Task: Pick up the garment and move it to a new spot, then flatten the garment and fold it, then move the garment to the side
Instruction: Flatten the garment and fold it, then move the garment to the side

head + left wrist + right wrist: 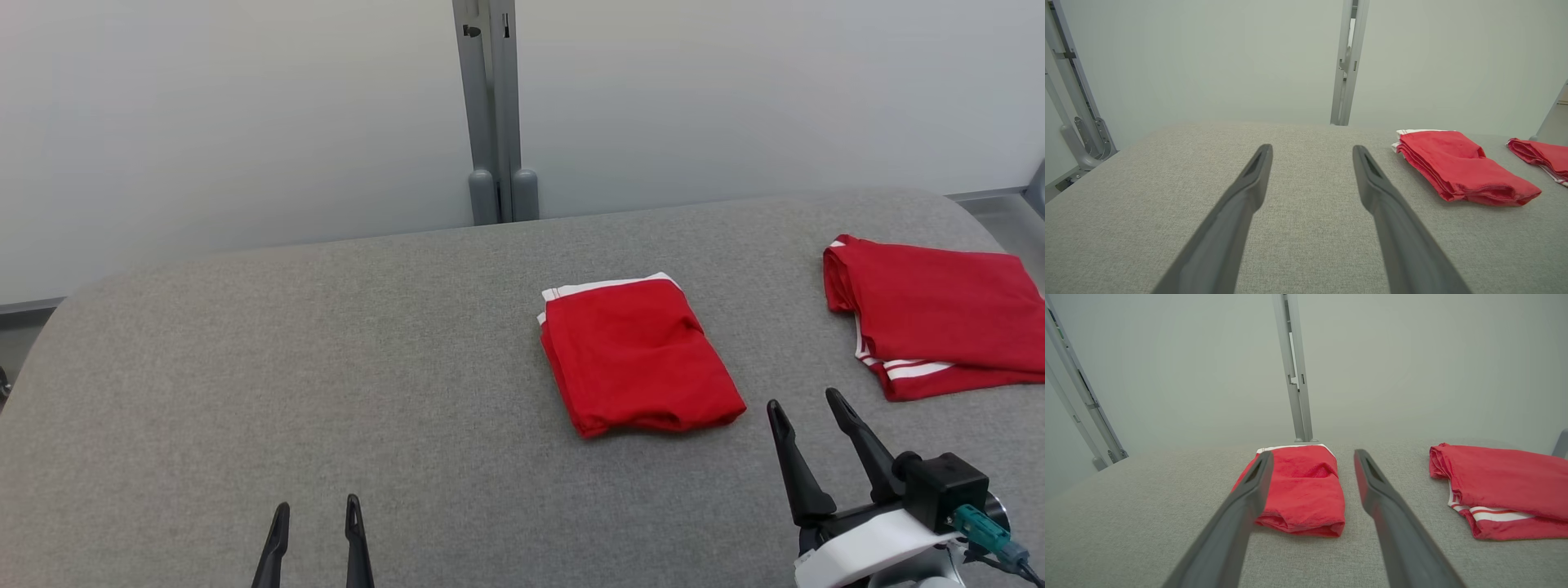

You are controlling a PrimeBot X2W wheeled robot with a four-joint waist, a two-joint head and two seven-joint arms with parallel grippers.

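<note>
Here the left gripper point(317, 503) has its jaws spread wide with nothing between them, over the bare grey table point(245, 367). The right gripper point(803, 400) also has its jaws apart and empty. The folded red garment point(637, 359), with white trim along its far edge, lies flat on the table ahead of the right fingertips and a little to their left, not touching them. It is well off to the right of the left jaws. A second red garment point(931, 314) with white stripes lies ahead and to the right of the right jaws, apart from the first.
</note>
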